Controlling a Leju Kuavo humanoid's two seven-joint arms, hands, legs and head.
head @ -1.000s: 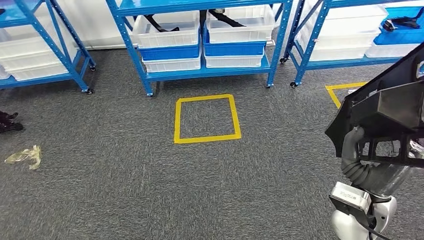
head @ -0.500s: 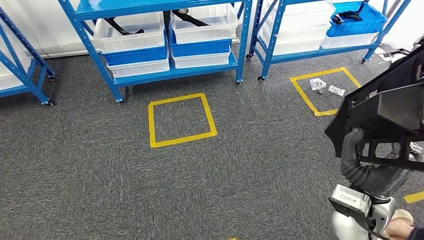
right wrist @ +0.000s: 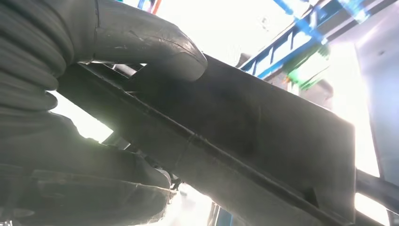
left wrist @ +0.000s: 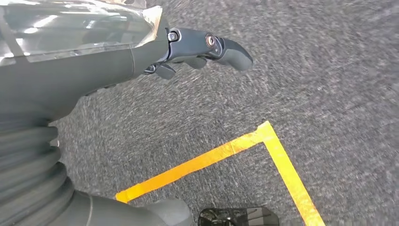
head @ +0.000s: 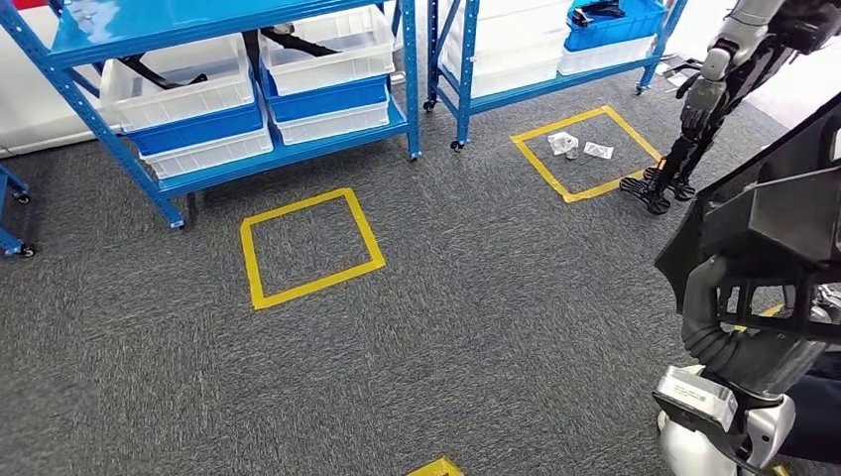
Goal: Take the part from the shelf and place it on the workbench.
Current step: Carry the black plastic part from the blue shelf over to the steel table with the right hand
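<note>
In the head view my right hand [head: 732, 332] grips a large black angular part [head: 774, 223], held up at the right edge above the carpet. The right wrist view shows the thumb [right wrist: 155, 52] pressed on the part's dark flat face [right wrist: 268, 136], with the other fingers below it. My left hand [left wrist: 94, 66] hangs over the grey carpet with its dark fingers [left wrist: 211, 47] stretched out and nothing in them. The blue shelf [head: 412, 79] with white and blue bins [head: 327, 50] stands at the back left.
A yellow tape square [head: 315, 283] marks the floor before the shelf. A second yellow square [head: 540, 164] holds small clear bags [head: 563, 142]. Another robot [head: 709, 94] stands at the back right beside a second shelf [head: 466, 69]. A yellow tape corner [left wrist: 268, 136] lies under my left hand.
The whole view has swung to the right, so shelves and tape squares slid left and the other robot came into sight. My right hand still holds the black part the same way.
</note>
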